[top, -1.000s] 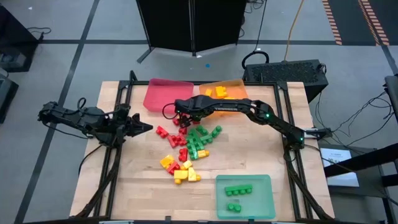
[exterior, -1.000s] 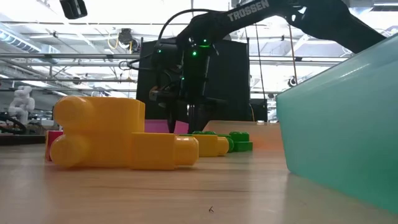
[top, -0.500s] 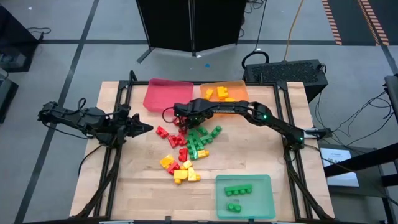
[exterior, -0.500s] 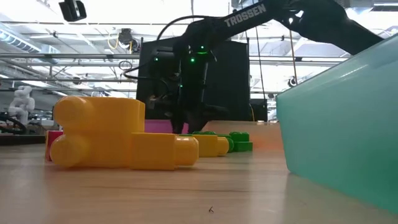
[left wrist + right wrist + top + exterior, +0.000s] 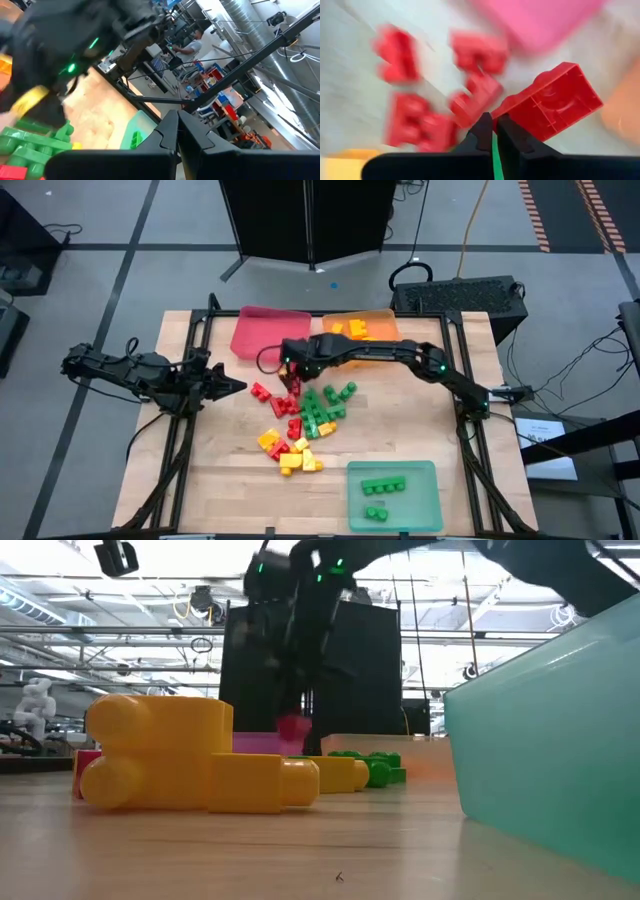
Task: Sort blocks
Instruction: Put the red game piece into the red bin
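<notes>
Red, green and yellow blocks lie in a loose pile at the table's middle. My right gripper is over the red blocks, at the pile's far left, shut on one red block. That block also shows in the low view, clear of the table. My left gripper is shut and empty at the table's left, pointing toward the pile. My right gripper pinches the red block between its two fingers, at one end wall. The fingers come from above, pointing down. The block hangs below them, tilted, its hollow underside showing, lifted clear of the table.
A red tray and an orange tray holding yellow blocks stand at the far edge. A green tray with green blocks stands at the near right. A large yellow block lies close in the low view.
My right gripper has first dipped to the red blocks at the pile's far left, then gone up with one red block, which now hangs clear of the table.
</notes>
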